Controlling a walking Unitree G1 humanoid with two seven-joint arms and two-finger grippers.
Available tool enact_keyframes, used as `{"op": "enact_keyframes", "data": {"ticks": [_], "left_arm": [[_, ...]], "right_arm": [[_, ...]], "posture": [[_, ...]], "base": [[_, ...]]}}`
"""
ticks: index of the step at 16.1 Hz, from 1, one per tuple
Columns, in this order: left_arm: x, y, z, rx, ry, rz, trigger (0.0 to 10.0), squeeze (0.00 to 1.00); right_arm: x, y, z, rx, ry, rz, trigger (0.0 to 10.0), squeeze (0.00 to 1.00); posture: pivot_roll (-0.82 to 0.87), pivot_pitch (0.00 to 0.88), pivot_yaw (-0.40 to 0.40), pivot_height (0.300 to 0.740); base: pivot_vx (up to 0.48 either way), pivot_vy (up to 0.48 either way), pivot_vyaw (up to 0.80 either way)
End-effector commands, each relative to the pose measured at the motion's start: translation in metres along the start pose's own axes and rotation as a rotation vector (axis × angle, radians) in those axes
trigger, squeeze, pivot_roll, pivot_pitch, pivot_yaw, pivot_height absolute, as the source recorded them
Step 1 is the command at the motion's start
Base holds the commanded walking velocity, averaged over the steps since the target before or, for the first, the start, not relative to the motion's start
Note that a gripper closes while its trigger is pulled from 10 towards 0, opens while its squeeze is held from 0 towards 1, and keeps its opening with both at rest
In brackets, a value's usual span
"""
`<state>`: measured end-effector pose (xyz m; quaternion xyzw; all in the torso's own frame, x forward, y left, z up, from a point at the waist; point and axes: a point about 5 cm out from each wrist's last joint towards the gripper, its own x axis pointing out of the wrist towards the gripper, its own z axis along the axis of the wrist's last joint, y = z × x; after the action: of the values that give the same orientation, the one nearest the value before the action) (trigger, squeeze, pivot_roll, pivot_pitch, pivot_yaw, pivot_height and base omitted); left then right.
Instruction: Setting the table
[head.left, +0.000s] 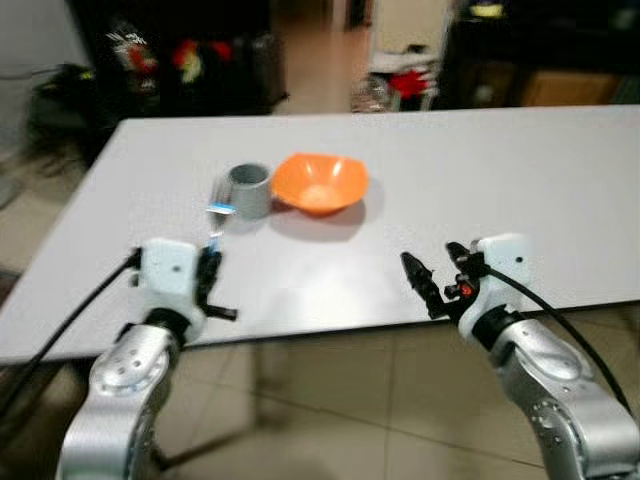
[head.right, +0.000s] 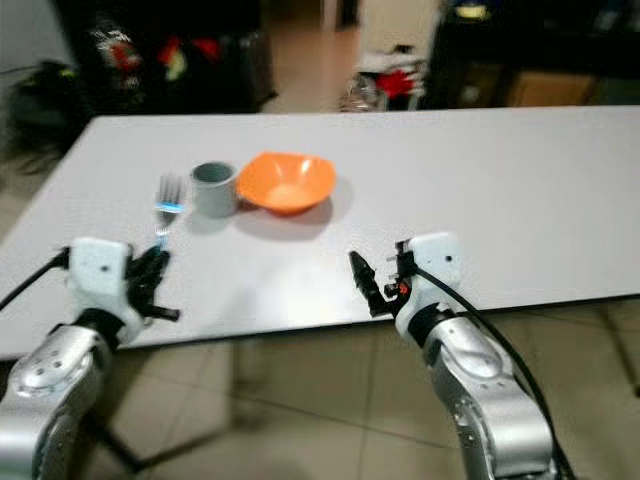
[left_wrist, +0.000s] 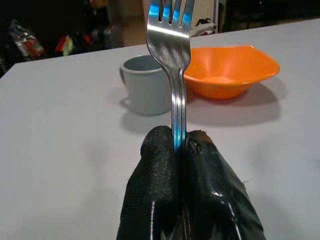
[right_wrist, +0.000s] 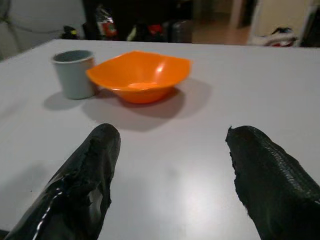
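Fork (left_wrist: 172, 65) is held roughly level, its handle pinched between the two fingers (left_wrist: 155, 190) of the left gripper (head.left: 210, 272), with the tines pointing forward; in the left eye view it is at the left centre of the frame, above the near part of the white counter (head.left: 500, 180). Just behind the tines stands a grey cup (head.left: 250, 190), and an orange bowl (head.left: 320, 183) touches or nearly touches the cup on its right side. The right gripper (head.left: 425, 285) is at the lower right of centre, at the near edge of the counter, its fingers spread apart and holding nothing.

I think the step in hand is to lay the fork beside the bowl. To do it well, the left arm should keep the fork flat and lower it onto bare counter, away from the cup, before the fingers let go, so that it neither drops nor knocks the cup.
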<state>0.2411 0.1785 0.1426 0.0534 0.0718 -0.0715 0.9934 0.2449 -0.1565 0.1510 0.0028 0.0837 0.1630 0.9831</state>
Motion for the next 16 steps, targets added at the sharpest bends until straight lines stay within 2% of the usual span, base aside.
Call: {"op": "enact_keyframes", "data": {"ticks": [1, 4, 6, 10, 13, 16], "left_arm": [[0.0, -0.006, 0.003, -0.004, -0.012, -0.02, 10.0, 0.0], [-0.003, -0.003, 0.001, -0.003, -0.002, -0.008, 10.0, 0.0], [0.0, -0.001, -0.003, 0.013, 0.033, 0.004, 10.0, 0.0], [0.009, 0.001, -0.01, 0.004, 0.101, -0.026, 10.0, 0.0], [0.022, 0.006, -0.019, 0.033, 0.202, -0.025, 10.0, 0.0], [0.036, 0.006, -0.026, -0.018, 0.279, -0.039, 10.0, 0.0]], "right_arm": [[-0.002, -0.004, 0.006, -0.02, -0.026, 0.002, 10.0, 0.0], [0.0, -0.004, 0.006, 0.002, -0.026, 0.027, 10.0, 0.0], [0.002, -0.001, 0.009, -0.036, -0.022, 0.115, 10.0, 0.0], [-0.003, 0.003, 0.017, -0.058, -0.024, 0.261, 10.0, 0.0], [-0.015, 0.012, 0.014, -0.111, 0.047, 0.488, 10.0, 0.0], [-0.021, 0.015, 0.01, -0.146, 0.09, 0.56, 10.0, 0.0]], "posture": [[-0.07, 0.0, 0.02, 0.74], [-0.05, 0.0, 0.017, 0.74], [-0.04, 0.0, 0.018, 0.74], [-0.06, 0.0, 0.041, 0.74], [-0.06, 0.0, 0.056, 0.74], [-0.07, 0.0, 0.058, 0.74]], "base": [[0.334, 0.0, 0.0], [0.335, 0.0, 0.0], [0.311, 0.0, 0.0], [0.0, 0.0, 0.0], [0.0, 0.0, 0.0], [0.0, 0.0, 0.0]]}}
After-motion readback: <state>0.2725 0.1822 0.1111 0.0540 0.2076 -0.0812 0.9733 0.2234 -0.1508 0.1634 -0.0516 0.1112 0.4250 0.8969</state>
